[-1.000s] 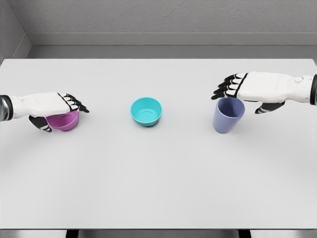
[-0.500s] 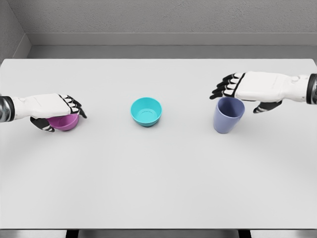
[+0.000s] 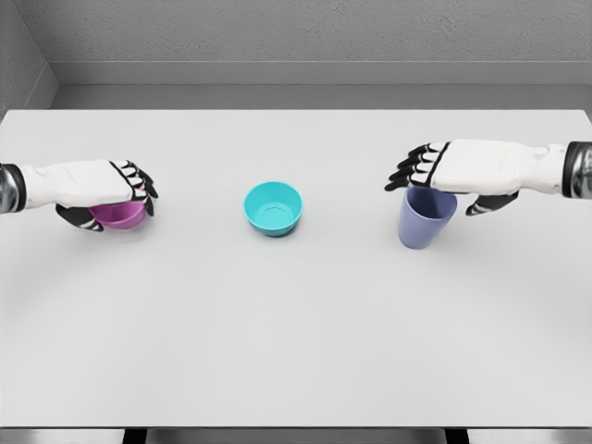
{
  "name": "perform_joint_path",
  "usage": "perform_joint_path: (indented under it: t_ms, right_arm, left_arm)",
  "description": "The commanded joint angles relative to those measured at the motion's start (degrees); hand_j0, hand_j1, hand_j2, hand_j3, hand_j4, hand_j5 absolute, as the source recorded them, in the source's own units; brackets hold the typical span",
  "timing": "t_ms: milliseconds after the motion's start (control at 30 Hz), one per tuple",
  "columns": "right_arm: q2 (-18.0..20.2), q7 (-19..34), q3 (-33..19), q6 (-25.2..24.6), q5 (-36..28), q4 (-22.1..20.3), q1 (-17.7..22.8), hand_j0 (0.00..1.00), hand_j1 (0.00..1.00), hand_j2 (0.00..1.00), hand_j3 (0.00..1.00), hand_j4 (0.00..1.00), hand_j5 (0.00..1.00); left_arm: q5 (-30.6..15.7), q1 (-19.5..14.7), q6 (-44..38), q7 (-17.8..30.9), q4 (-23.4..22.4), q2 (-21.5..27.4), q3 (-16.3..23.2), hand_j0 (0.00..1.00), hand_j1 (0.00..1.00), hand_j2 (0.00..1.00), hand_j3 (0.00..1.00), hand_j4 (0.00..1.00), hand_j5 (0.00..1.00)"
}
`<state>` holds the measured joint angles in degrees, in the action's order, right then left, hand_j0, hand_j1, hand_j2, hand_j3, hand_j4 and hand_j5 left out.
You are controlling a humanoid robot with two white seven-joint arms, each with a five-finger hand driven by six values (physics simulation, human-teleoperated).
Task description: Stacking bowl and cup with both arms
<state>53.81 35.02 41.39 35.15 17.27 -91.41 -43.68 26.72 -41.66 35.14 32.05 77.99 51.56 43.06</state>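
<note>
Mostly hidden: pink bowl (image 3: 120,215) under left hand (image 3: 100,185), fingers curled.

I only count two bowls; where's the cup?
The blue-violet plastic cup stands upright on the table's right side, right of the teal bowl, directly under the right hand.

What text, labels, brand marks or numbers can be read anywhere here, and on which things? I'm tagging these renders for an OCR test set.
None: no readable text, label, brand, number or sign shows in the head view.
Pink bowl: plain, partly covered by the left hand.
Teal bowl: plain, inside and out.
Blue cup: plain wall, rim under the right hand.
Table and arms: unmarked.
</note>
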Motion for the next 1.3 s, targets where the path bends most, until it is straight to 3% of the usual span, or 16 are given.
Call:
perform_joint_path:
  t_ms: [0,200,400,533,633,800,967,1267]
  right_arm:
    - [-0.02,-0.02,0.36,-0.15,-0.13,0.01,0.00,1.00,1.00,1.00,1.00,1.00,1.00]
    - [-0.02,-0.02,0.45,-0.15,0.22,0.01,0.00,1.00,1.00,1.00,1.00,1.00,1.00]
    - [-0.72,-0.02,0.63,-0.15,0.31,0.01,-0.18,1.00,1.00,1.00,1.00,1.00,1.00]
    - [-0.90,-0.02,1.24,-0.15,0.31,0.01,-0.44,1.00,1.00,1.00,1.00,1.00,1.00]
    - [-0.90,-0.02,1.24,-0.15,0.31,0.01,-0.44,1.00,1.00,1.00,1.00,1.00,1.00]
    - [-0.81,-0.02,1.24,-0.15,0.31,0.53,-0.35,1.00,1.00,1.00,1.00,1.00,1.00]
    - [-0.81,-0.02,1.24,-0.15,0.31,1.06,-0.44,1.00,1.00,1.00,1.00,1.00,1.00]
    - [-0.72,-0.02,1.24,-0.15,0.66,2.20,-0.44,1.00,1.00,1.00,1.00,1.00,1.00]
  left_arm:
    - [-0.36,-0.09,-0.14,-0.06,1.55,-0.06,0.53,0.67,0.67,0.67,0.67,0.67,0.67]
    - [-0.45,-2.64,-0.14,-0.06,7.26,-1.81,0.62,0.67,0.67,0.67,0.67,0.67,0.67]
    - [-0.45,-8.35,-0.14,0.03,7.53,-8.14,4.84,0.67,0.67,0.67,0.67,0.67,0.67]
    - [-0.36,-9.76,-0.14,0.03,7.53,-11.04,5.54,0.67,0.67,0.67,0.67,0.67,0.67]
    - [-0.27,-11.95,-0.14,0.03,7.27,-14.29,8.62,0.67,0.67,0.67,0.67,0.67,0.67]
    - [-0.09,-13.18,-0.14,0.11,6.56,-17.28,8.79,0.67,0.67,0.67,0.67,0.67,0.67]
    - [1.22,-14.06,-0.14,0.11,1.29,-20.89,9.67,0.67,0.67,0.67,0.67,0.67,0.67]
    - [2.54,-14.06,-0.14,0.11,-0.29,-22.20,11.60,0.68,0.68,0.68,0.68,0.68,0.68]
